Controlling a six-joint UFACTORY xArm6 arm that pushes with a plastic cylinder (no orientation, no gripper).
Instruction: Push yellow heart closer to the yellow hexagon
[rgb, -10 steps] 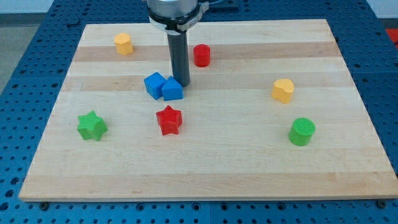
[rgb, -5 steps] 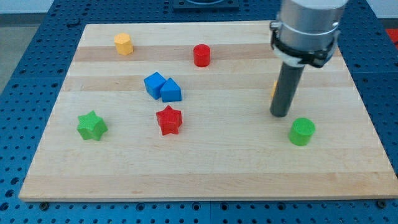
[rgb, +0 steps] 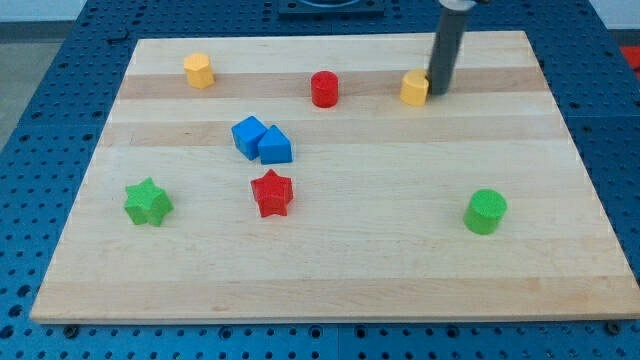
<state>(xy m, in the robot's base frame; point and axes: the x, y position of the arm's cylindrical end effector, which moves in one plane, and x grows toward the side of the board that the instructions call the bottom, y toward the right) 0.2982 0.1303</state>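
Start at the table's (rgb: 330, 290) left side: you have the yellow hexagon (rgb: 199, 71) near the top-left corner, and a green star (rgb: 148, 202) lower down toward the left edge. Moving right, two blue blocks (rgb: 262, 140) sit touching each other left of centre, a red star (rgb: 271, 193) just below them, and a red cylinder (rgb: 323, 89) near the top edge. Next comes the yellow heart (rgb: 415, 87), close to the top edge and right of centre, well apart from the hexagon, with the red cylinder between them. My tip (rgb: 437, 94) stands at the heart's right side, touching or nearly so. There are no fingers to open or close; the arm ends in a bare rod. Judging by its look, the heart is a small, light, rigid block that should slide easily, so press its right flank squarely or it may spin off. A green cylinder (rgb: 486, 212) sits toward the bottom-right corner. You have no containers here.
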